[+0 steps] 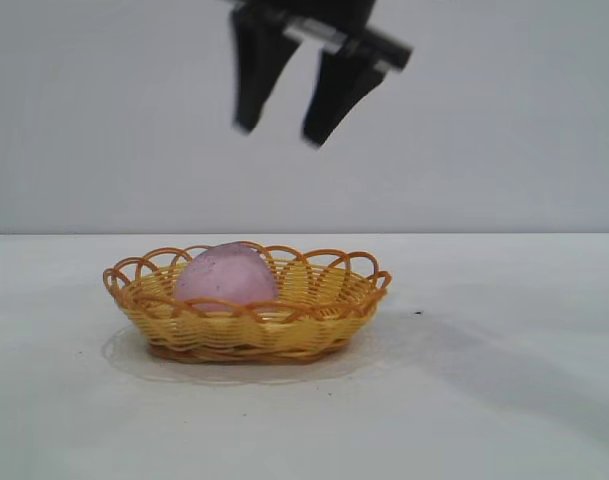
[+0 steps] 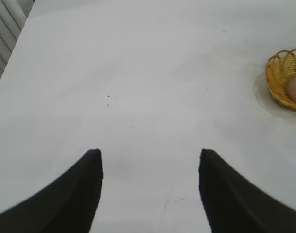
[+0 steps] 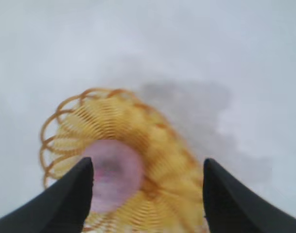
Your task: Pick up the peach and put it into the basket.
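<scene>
Peach [image 1: 225,275] sits inside the basket [image 1: 324,300], toward its left end in the exterior view, resting on the weave, top poking above the rim. Basket stands on the table [image 1: 504,400]. Right gripper [image 1: 281,128] hangs high above the basket, jaws spread, empty, nothing touching.

Left gripper [image 2: 148,160] is off to the side over bare table, jaws spread too, basket only at the edge of its view; looks idle.

Task looks done, so the risks are small:
- a low exit path could let a finger catch a rim loop; basket looks light, so it would slide or tip
- peach is rounded and off-centre, so a knock could roll it within the basket, maybe over the shallow rim
- re-closing the jaws low would grab the peach again
</scene>
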